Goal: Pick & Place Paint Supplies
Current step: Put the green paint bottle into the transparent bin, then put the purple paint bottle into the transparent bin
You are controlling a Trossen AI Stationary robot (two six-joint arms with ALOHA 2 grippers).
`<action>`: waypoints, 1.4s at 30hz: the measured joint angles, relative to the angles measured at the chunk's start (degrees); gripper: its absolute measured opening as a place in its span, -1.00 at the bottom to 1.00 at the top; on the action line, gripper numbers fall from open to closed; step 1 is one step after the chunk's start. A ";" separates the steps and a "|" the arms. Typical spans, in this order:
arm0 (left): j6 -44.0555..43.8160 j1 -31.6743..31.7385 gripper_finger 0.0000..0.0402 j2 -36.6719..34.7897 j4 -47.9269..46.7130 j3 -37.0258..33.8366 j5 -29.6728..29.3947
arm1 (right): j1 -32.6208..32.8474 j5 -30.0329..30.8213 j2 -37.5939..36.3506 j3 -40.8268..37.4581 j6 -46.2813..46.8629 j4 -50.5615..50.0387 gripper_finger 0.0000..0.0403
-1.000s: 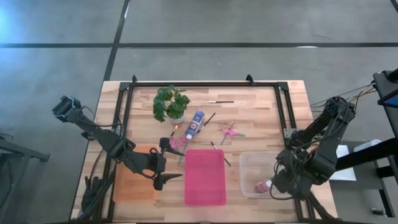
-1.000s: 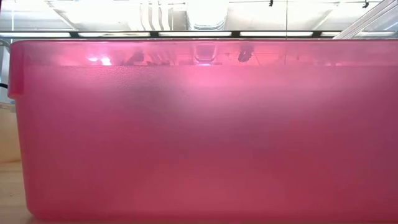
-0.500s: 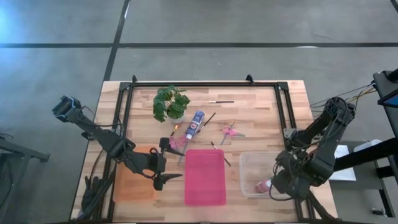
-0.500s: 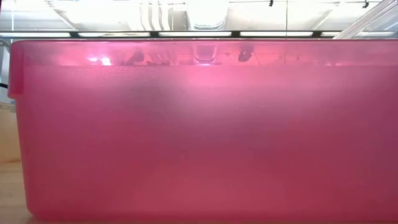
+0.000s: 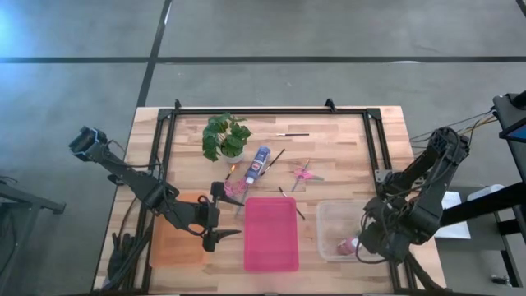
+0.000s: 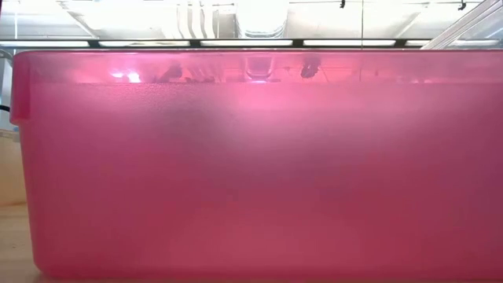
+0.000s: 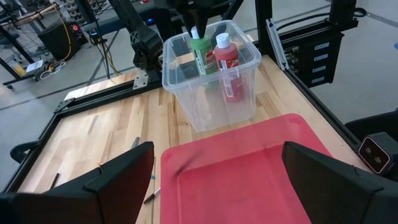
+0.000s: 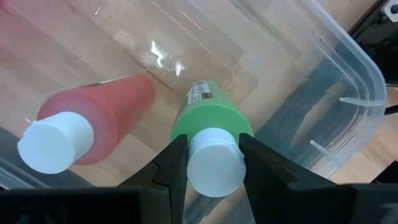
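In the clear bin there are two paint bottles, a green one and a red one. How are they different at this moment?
The green bottle is clamped at its cap by the right gripper; nothing grips the red bottle. In the left wrist view the green bottle sits farther back in the clear bin than the red bottle. Both have white caps and are inside the bin.
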 joint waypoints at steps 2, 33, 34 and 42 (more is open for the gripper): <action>0.02 0.00 0.80 0.00 -0.01 0.00 -0.01 | 0.00 0.01 -0.20 -0.29 0.00 0.01 -0.43; 0.11 0.00 0.80 0.00 -0.02 -0.02 0.31 | 0.00 1.19 -3.15 -4.49 -0.38 3.27 0.06; 0.11 0.00 0.80 0.00 0.00 -0.02 0.31 | 0.00 1.72 -3.15 -4.49 -0.47 3.24 0.06; 0.11 0.00 0.80 0.00 -0.02 -0.02 0.46 | 0.00 6.59 -4.77 -4.47 -0.90 2.84 0.07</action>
